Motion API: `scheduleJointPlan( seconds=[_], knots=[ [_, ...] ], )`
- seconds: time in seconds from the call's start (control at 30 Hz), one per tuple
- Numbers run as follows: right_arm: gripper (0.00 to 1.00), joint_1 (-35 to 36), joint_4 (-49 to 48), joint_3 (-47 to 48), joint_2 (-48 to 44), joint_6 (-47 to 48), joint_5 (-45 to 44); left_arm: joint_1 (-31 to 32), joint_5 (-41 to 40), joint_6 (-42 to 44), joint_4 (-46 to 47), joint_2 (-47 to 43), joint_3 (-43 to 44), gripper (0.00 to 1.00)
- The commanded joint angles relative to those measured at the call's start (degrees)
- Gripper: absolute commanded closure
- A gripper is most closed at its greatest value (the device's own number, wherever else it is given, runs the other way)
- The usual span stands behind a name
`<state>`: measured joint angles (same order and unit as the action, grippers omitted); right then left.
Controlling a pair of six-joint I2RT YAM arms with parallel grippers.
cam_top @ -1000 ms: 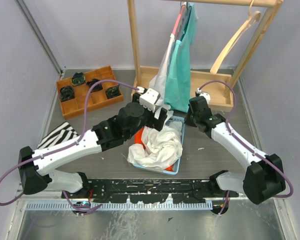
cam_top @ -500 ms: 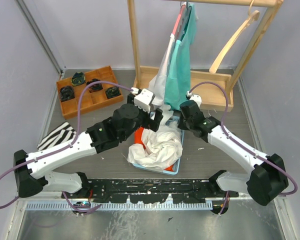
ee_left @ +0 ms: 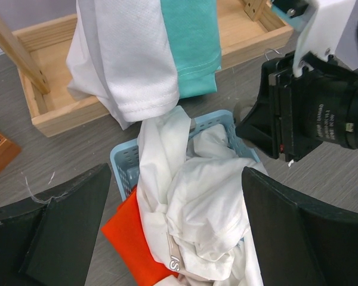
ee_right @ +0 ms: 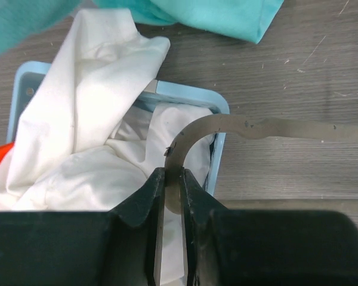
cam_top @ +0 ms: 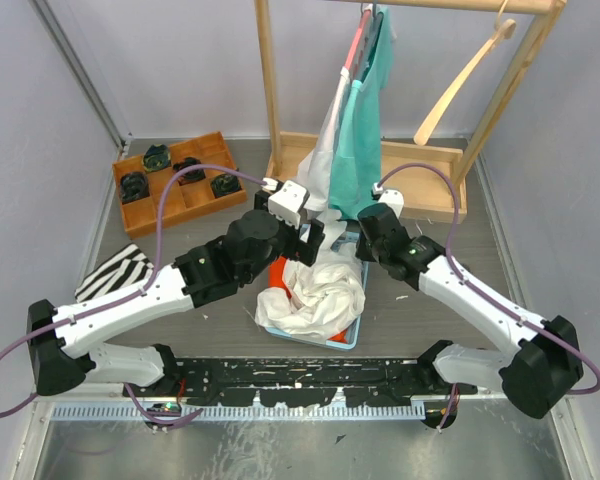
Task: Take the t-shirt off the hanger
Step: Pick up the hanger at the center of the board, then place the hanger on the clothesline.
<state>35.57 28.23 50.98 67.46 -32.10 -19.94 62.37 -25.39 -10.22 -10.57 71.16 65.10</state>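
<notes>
Hanging teal and white garments [ee_left: 191, 42] crowd the blue basket [ee_left: 123, 162]; the white t-shirt [ee_left: 209, 208] lies bunched inside, beneath the wide-spread left end effector [ee_left: 174, 174]; the right end effector [ee_right: 169, 179] pinches a clothes hanger.

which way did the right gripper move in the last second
Yes: the right gripper, shut on a clothes hanger, went left along the wooden rack base, to the blue basket's corner.
</notes>
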Motion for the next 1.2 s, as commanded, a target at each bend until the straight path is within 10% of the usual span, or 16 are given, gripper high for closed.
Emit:
scheduleJointPlan(
  seconds=[0.0,0.47,1.17],
  knots=[
    [0.87,0.4,0.0,3.7,-4.4,0.0,-3.6,-0.2,0.8,-1.1,2.0,0.6,-0.8,0.02],
    [0.89,3.9,1.8,3.9,-8.6,1.3,-0.1,-0.2,-0.5,-0.7,0.5,0.5,0.4,0.02],
    [0.86,28.6,7.0,4.2,-6.1,-3.5,-11.3,-0.2,-3.6,0.1,-3.2,-4.4,-0.4,0.02]
  ],
)
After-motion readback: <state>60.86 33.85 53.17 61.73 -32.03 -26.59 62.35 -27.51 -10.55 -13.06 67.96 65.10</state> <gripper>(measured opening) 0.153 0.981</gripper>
